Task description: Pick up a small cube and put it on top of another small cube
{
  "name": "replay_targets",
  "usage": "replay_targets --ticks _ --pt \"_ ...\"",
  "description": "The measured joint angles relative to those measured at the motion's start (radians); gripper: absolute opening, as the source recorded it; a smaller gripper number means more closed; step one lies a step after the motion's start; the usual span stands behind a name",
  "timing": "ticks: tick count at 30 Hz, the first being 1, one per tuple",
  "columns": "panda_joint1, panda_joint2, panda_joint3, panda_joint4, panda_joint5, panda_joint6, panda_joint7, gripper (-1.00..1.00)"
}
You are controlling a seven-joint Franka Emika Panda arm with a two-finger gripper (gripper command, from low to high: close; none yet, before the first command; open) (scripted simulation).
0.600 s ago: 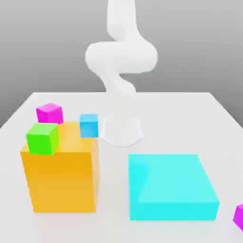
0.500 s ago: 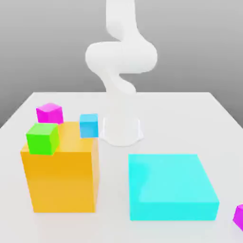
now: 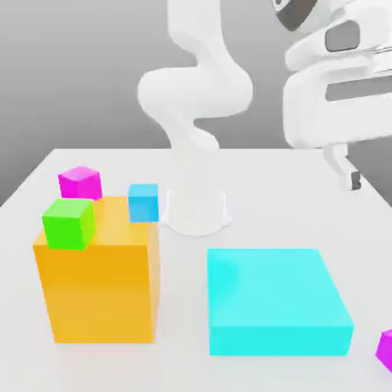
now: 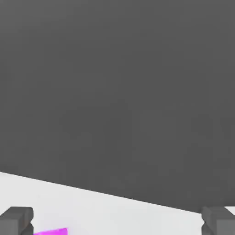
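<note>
One small magenta cube (image 3: 80, 182) rests on top of the orange block, at its back left corner, at the exterior view's left. A second magenta cube (image 3: 385, 350) is cut off by the picture's lower right edge, beside the cyan block. High over the table's right side hangs my white hand (image 3: 337, 84), with one dark-tipped finger (image 3: 353, 180) pointing down. In the hand view my gripper (image 4: 117, 222) is open, its fingertips (image 4: 16, 220) far apart with nothing between them. A sliver of a magenta cube (image 4: 51, 232) shows close to one fingertip.
A tall orange block (image 3: 98, 279) stands at the front left with a small green cube (image 3: 69, 222) on its top. A small light-blue cube (image 3: 143, 202) sits at the orange block's far corner. A wide, low cyan block (image 3: 276, 298) lies front right. The arm's base (image 3: 196, 207) stands mid-table.
My hand has come into the exterior view at the upper right, above the table's right side. None of the cubes or blocks has moved.
</note>
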Motion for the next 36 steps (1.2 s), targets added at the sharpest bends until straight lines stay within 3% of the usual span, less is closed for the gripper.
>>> replay_targets --ticks 9,15,16,23,28,36 --pt "0.151 0.333 0.014 0.025 -0.150 0.082 0.183 0.00" --pt "0.248 0.551 -0.035 0.056 -0.238 0.188 0.271 0.00" --pt "0.256 0.585 -0.045 0.063 -0.248 0.214 0.279 -1.00" --pt "0.259 0.592 -0.048 0.065 -0.250 0.220 0.280 -1.00" --pt "0.212 0.436 -0.017 0.027 -0.194 0.104 0.234 -1.00" --pt "0.007 0.141 -0.131 -0.084 -0.083 -0.069 0.078 -1.00"
